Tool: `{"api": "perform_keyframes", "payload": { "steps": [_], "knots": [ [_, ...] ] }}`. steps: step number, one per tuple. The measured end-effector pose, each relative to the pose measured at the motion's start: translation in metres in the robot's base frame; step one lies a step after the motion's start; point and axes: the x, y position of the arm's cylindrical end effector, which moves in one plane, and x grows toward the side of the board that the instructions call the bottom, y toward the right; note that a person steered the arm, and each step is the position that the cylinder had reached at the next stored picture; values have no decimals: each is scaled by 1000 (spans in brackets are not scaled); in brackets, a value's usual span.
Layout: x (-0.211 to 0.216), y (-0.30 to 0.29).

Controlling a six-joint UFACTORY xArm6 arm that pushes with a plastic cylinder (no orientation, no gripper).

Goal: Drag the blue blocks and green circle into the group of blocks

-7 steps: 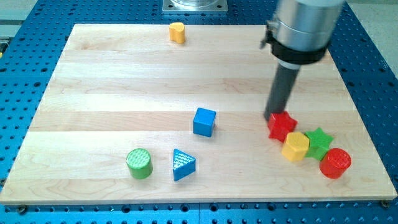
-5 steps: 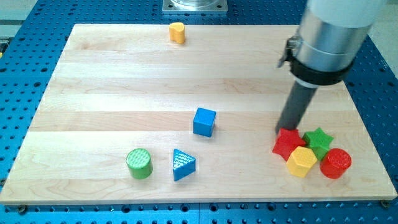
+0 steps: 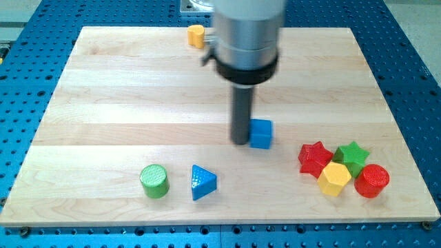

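Your hand is only a rod and grips nothing; my tip [image 3: 240, 142] touches the left face of the small blue plastic cube [image 3: 260, 133], mid-worktop, left of the group. Light, rigid, slippery: push its centre.

Bright, even overhead lighting on the pale wooden board [image 3: 138, 89]; shadows are faint and short. The large silver-grey arm housing [image 3: 247, 34] looks motion-blurred, while the small coloured blocks stay sharp. No strong glare.
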Motion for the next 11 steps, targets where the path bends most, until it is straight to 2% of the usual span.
{"api": "perform_keyframes", "payload": {
  "steps": [1,2,3,4,5,7,8,9,10,11],
  "knots": [
    [-1,75],
    [-1,17],
    [3,-117],
    [58,-259],
    [115,-264],
    [88,-141],
    [89,-107],
    [108,-91],
    [97,-29],
    [79,8]
  ]
}}
